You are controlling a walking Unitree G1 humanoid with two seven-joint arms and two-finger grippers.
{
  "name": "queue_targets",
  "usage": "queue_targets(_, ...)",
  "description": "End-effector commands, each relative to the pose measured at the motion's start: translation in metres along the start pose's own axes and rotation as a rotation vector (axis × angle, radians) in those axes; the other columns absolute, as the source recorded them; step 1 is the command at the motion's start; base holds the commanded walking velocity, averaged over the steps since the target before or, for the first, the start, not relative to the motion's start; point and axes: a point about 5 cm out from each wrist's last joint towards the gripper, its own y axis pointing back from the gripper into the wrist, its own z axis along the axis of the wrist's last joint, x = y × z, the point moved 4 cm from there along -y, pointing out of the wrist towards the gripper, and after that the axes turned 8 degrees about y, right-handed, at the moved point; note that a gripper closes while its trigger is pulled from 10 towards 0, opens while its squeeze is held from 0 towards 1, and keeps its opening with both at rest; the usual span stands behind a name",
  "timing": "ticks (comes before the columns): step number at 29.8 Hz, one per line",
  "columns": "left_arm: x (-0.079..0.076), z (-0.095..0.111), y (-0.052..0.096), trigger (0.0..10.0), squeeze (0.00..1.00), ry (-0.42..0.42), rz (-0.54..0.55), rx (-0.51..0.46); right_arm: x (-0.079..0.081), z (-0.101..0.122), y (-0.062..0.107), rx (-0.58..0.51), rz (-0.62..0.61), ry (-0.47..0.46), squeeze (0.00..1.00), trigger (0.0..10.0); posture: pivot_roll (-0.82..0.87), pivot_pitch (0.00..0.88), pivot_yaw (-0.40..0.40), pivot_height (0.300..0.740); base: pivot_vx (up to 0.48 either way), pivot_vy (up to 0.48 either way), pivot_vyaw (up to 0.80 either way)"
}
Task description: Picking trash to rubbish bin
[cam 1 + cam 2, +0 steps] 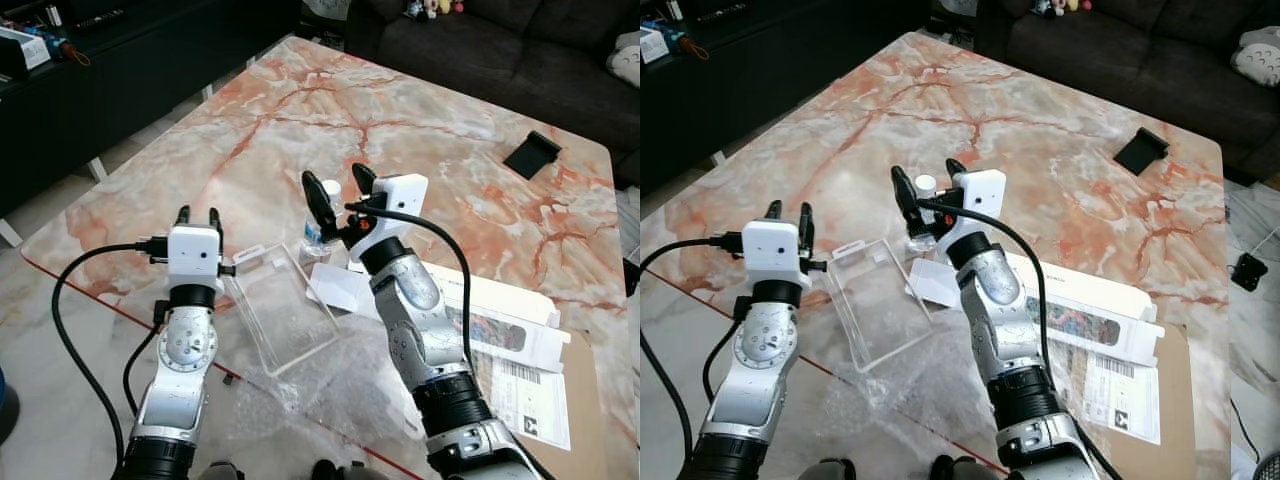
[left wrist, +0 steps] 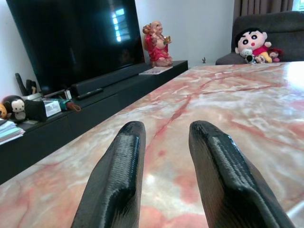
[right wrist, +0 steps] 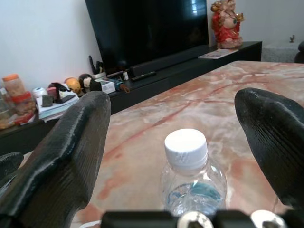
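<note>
Bottle: a small clear plastic bottle [image 3: 192,178] with a white cap is standing upright on the marble counter [image 1: 420,110], near the robot's edge, its long axis running straight up and its cap pointing at the ceiling.
Handling: it is looking light and thin-walled, probably slippery and easy to dent or tip; some liquid may be sitting low inside. Taking hold across the body below the cap seems the safest spot.
Right gripper: the right gripper [image 1: 341,196] is hovering at the bottle with its fingers spread wide, one to each side of the cap, holding nothing and not touching the plastic.
Around the bottle: a clear plastic tray [image 1: 283,305] is lying flat just beside it on the robot's left, and white papers with a long printed box [image 1: 1095,320] are lying on its right.
Left gripper: the left gripper [image 1: 197,219] is idling near the tray, fingers parted a little and empty, pointing out across the counter.
Farther off: a small black stand [image 1: 531,154] is sitting well apart toward the dark sofa [image 1: 500,50]; a bin is partly in sight on the floor to the left.
</note>
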Motion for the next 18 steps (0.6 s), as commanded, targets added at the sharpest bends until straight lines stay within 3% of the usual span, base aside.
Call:
queue_targets(1,-0.005,0.005,0.002,10.0,0.0,0.025,-0.019,-0.004,-0.003,0.001,0.001,0.003,-0.011,-0.002,0.0,10.0,0.08,0.207,-0.153,0.74,0.0,0.0,0.0)
queue_targets(6,-0.006,0.01,-0.001,10.0,0.0,0.079,-0.005,-0.002,-0.007,-0.004,-0.003,0.03,-0.036,0.002,0.0,10.0,0.08,0.215,-0.156,0.74,0.0,0.0,0.0)
queue_targets(18,-0.013,0.013,0.005,10.0,0.0,0.05,-0.061,0.008,-0.012,-0.007,-0.018,0.058,-0.058,0.009,0.0,10.0,0.1,0.236,-0.162,0.74,0.0,0.0,0.0)
